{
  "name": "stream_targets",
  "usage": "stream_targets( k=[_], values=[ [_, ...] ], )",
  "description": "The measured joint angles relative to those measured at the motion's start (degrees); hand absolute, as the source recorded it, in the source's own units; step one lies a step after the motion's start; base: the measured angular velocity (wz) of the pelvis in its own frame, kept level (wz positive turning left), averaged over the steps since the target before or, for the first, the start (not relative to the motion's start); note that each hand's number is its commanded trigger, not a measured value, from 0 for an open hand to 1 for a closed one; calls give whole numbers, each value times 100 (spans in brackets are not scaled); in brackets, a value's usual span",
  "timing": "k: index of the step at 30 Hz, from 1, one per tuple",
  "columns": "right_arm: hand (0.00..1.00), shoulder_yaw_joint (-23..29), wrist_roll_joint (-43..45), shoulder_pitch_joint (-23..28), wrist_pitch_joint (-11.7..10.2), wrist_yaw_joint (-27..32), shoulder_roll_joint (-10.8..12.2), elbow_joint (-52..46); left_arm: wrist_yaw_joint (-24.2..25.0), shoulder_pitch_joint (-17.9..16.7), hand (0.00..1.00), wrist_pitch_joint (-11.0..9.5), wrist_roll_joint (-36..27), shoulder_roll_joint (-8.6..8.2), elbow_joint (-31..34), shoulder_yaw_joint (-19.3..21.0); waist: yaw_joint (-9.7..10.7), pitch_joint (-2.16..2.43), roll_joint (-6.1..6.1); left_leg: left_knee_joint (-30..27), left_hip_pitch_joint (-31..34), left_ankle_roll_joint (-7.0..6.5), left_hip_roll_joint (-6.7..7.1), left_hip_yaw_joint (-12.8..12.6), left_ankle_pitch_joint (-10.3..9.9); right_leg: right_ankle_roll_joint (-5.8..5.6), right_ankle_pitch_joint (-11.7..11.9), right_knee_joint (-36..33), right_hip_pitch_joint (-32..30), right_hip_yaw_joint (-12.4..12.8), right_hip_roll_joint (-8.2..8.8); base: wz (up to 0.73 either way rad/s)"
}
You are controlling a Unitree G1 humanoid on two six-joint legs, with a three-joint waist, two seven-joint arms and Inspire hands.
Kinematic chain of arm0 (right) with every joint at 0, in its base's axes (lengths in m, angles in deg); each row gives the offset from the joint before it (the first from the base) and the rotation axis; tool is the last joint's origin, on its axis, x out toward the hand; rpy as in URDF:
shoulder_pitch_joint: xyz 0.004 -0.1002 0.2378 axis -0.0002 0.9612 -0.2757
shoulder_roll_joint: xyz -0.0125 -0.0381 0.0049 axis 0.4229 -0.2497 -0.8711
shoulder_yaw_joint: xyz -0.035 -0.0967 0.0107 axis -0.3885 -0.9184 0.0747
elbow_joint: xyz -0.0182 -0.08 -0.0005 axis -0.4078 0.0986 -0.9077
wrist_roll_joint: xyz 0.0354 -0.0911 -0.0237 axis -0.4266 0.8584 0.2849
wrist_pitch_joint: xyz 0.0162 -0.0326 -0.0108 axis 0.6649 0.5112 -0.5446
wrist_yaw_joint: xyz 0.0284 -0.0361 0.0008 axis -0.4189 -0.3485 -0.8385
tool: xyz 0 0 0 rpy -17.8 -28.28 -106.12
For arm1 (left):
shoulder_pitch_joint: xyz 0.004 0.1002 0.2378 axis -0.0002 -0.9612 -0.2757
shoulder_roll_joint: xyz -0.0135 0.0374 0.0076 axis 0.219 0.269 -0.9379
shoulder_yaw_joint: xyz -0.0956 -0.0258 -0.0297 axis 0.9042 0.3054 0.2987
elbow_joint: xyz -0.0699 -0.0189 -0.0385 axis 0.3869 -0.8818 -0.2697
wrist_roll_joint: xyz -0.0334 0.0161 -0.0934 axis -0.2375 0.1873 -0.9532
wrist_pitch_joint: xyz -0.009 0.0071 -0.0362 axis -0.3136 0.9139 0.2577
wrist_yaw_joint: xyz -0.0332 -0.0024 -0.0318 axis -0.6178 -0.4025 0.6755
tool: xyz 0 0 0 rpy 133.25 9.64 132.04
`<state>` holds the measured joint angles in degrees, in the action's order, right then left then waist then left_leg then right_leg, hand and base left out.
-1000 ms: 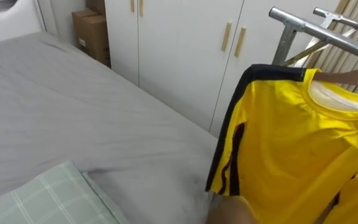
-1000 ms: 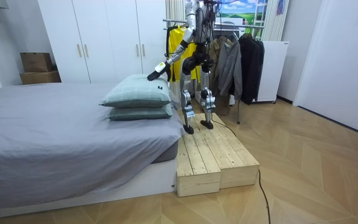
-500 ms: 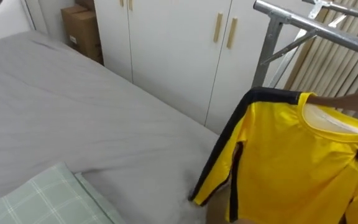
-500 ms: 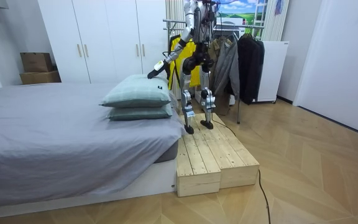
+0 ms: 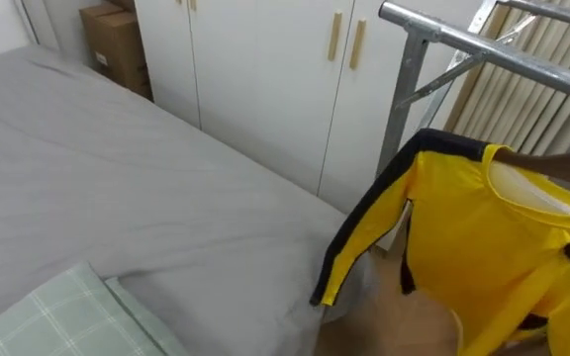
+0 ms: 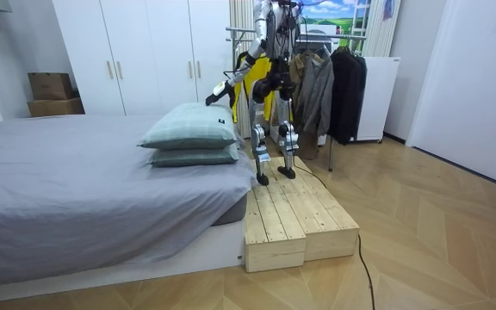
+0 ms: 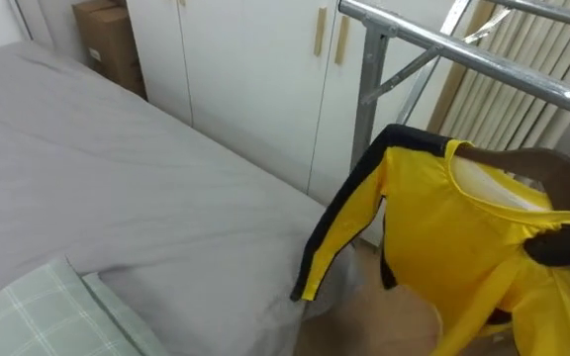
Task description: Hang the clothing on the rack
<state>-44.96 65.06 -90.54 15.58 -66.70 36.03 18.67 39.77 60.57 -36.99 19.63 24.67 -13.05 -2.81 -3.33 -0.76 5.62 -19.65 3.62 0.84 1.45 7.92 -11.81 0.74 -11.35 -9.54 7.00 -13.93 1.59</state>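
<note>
**Item:** long-sleeved shirt (image 5: 473, 247). Bright yellow, glossy and slippery-looking synthetic cloth. A black band runs along the shoulder and sleeve, and the round neck has a paler lining.

**Location:** in the air just beside the rack's upright post and below its top rail. One sleeve droops over the bed's edge. Not yet hung.

**Right hand** (image 7: 567, 247): dark, at the right eye view's right edge, lying against the shirt front beneath the collar. Whether it clasps the cloth cannot be told, though the shirt appears to be borne from that side.

**Left hand** (image 6: 213, 94): stretched out over the pillows in the room view; its state cannot be told.

**Step in hand (judged):** bringing the shirt up to the rail.
- Raise the neck clear above the rail before crossing over.
- Keep the shoulders level so the slick cloth does not slide off.
- Keep the hanging sleeve away from the post and its slanting brace.

**Fittings:**
- silver-grey metal clothes rack (image 5: 483, 49), smooth and hard-edged
- grey bed sheet (image 5: 117, 198), matte and softly creased
- pale green checked pillow (image 5: 47, 316), plump
- flat white wardrobe doors (image 5: 265, 79) with slim wooden handles
- brown cardboard box (image 5: 115, 44)
- pale plank platform (image 6: 295, 215), on which the robot stands between bed and rack
</note>
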Motion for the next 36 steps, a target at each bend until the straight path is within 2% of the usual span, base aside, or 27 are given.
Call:
stream_targets(
  k=[4,8,9,11,14,20,21,22,23,24,36],
  values=[
    [100,93,-2,154,-126,119,6,44,65,165,0,-48,3,9,2,-137,-1,0,-13,-16,-26,4,-5,-1,-5,12,9,-5,28,-6,-6,1],
    [100,107,2,265,-228,175,33,73,68,255,0,-70,3,13,1,-274,1,-9,-77,-55,-33,49,-55,3,-38,44,28,-11,40,-17,-56,0],
    [100,112,10,268,-247,175,58,110,68,256,0,-81,3,13,-5,-285,-2,-19,-92,-61,-34,56,-64,3,-42,47,29,-11,41,-17,-65,0],
    [100,320,64,341,-282,176,244,232,98,262,0,-98,4,12,-87,-385,-6,-5,-116,-96,-43,69,-82,3,-48,64,19,-12,56,-9,-87,0],
    [100,472,76,497,-324,172,359,248,150,249,0,-99,4,10,-131,-405,-8,-9,-127,-106,-57,84,-100,4,-55,81,2,-20,60,3,-103,0],
    [100,543,152,624,-334,100,432,249,233,254,0,-101,5,10,-126,-405,-10,0,-120,-108,-65,91,-113,-15,-52,83,4,-24,53,54,-124,-3],
    [96,543,172,625,-338,99,432,249,237,254,0,-102,5,10,-126,-405,-20,3,-115,-111,-65,91,-113,-14,-52,85,6,-26,54,57,-124,0],
    [39,544,213,625,-349,100,432,249,256,254,0,-104,6,10,-126,-405,-19,10,-107,-128,-69,91,-115,-15,-52,89,8,-28,54,71,-125,0],
    [10,545,252,625,-374,100,432,250,276,256,0,-109,5,10,-125,-405,-19,13,-103,-153,-69,92,-118,-15,-52,92,10,-29,55,89,-129,0],
    [0,545,265,625,-381,101,432,250,292,256,0,-112,4,9,-126,-404,-21,14,-102,-159,-70,94,-121,-19,-53,93,10,-30,57,99,-132,-4],
    [0,543,272,640,-449,159,477,284,349,252,0,-210,-2,-13,-264,-391,-44,-7,-121,-177,-100,147,-185,-36,-80,139,5,-21,87,115,-192,-1]
  ],
)
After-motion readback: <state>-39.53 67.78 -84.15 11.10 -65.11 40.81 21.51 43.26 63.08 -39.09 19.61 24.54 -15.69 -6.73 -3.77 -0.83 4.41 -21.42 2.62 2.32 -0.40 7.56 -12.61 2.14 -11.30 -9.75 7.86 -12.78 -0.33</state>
